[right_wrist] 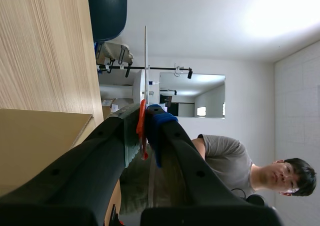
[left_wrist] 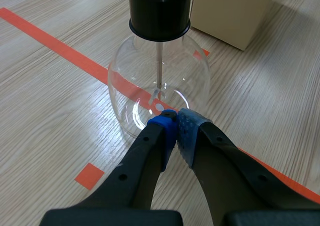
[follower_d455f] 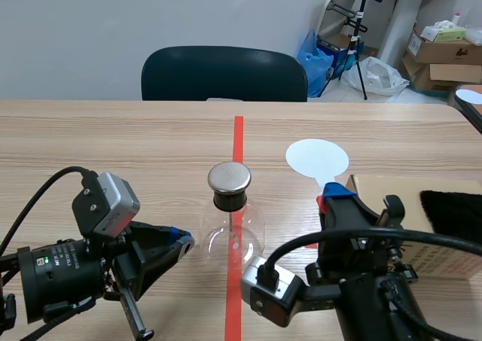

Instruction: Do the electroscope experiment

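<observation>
Your left gripper (left_wrist: 176,121) has its fingers closed together on nothing. The electroscope flask (left_wrist: 130,76) stands just ahead of the blue pads; whether they touch it, I cannot tell. The left wrist view shows you the thin metal rod (left_wrist: 159,61) inside the clear round glass, under the black stopper (left_wrist: 160,9). The scene view also shows the flat shiny metal cap (follower_d455f: 229,177) on top.

Your right gripper (right_wrist: 145,118) is clamped on the orange-red handle (right_wrist: 141,113) of a white round disc (follower_d455f: 317,159). In the right wrist view the disc appears edge-on, a thin line ahead of the fingers. A cardboard box (follower_d455f: 392,198) lies beside this gripper.
</observation>
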